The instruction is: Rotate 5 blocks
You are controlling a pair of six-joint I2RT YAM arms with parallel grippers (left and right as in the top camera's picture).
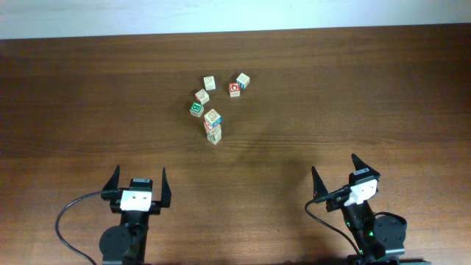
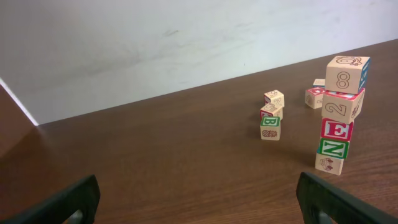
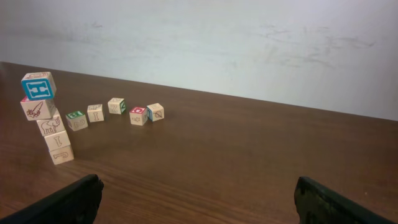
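The blocks are pale wooden letter cubes near the table's middle. Several stand in a leaning tower (image 1: 213,126), topped by a cube marked 8 (image 2: 347,74) that shows a blue H (image 3: 37,86) from the other side. Other pale cubes lie loose behind it (image 1: 210,82) (image 1: 242,80) (image 1: 202,96). Among them are a red-faced cube (image 1: 235,89) and a green-framed cube (image 1: 196,108). My left gripper (image 1: 138,175) is open near the front edge, well short of the tower. My right gripper (image 1: 335,166) is open at the front right. Neither holds anything.
The dark wooden table (image 1: 353,81) ends at a white wall along the far side. Black cables trail from both arm bases at the front edge. Bare wood lies between the grippers and the cubes.
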